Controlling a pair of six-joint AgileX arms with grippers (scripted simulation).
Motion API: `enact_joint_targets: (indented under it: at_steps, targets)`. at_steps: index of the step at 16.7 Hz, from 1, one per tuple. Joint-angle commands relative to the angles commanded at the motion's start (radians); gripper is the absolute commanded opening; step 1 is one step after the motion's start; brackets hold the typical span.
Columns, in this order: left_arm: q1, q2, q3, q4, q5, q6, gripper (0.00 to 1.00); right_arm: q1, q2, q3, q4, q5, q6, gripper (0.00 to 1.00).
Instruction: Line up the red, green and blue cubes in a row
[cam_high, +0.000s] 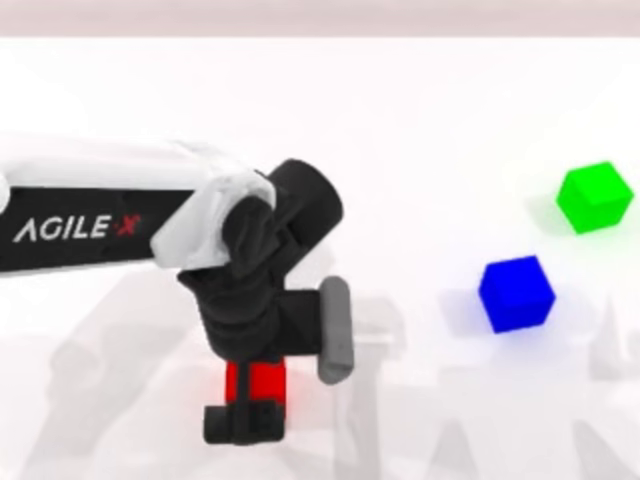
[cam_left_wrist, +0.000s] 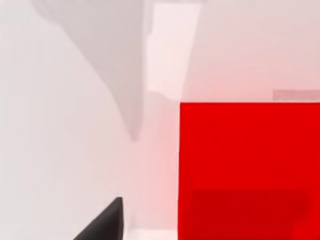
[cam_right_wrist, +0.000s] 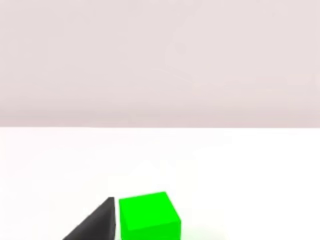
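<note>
The red cube lies near the table's front edge, left of centre, mostly covered by my left gripper, which hangs directly over it. In the left wrist view the red cube fills the lower right of the frame beside one dark finger, with a bare gap between them, so the gripper is open. The blue cube sits to the right, and the green cube is farther back and right of it. My right arm is outside the top view. Its wrist view shows one finger close beside the green cube.
The left arm's white and black body stretches across the left half of the table. A pale wall runs along the back edge. Bare white tabletop lies between the red and blue cubes.
</note>
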Motion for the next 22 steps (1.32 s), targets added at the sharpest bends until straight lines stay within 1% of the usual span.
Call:
enact_joint_targets:
  at_steps: [5, 11, 13, 19, 22]
  targets:
    - [0.001, -0.006, 0.015, -0.017, 0.000, 0.002, 1.00, 0.000, 0.000, 0.000, 0.000, 0.000, 0.000, 1.00]
    - [0.017, -0.079, 0.147, -0.238, 0.001, 0.000, 1.00, 0.000, 0.000, 0.000, 0.000, 0.000, 0.000, 1.00]
    - [0.021, -0.099, 0.172, -0.270, 0.000, -0.001, 1.00, 0.000, 0.000, 0.000, 0.000, 0.000, 0.000, 1.00]
    - [0.020, -0.103, 0.164, -0.265, -0.001, -0.003, 1.00, 0.001, 0.009, 0.010, -0.007, -0.001, -0.001, 1.00]
    - [0.057, -0.171, 0.105, -0.225, -0.004, -0.031, 1.00, 0.009, 0.098, 0.100, -0.072, -0.004, -0.011, 1.00]
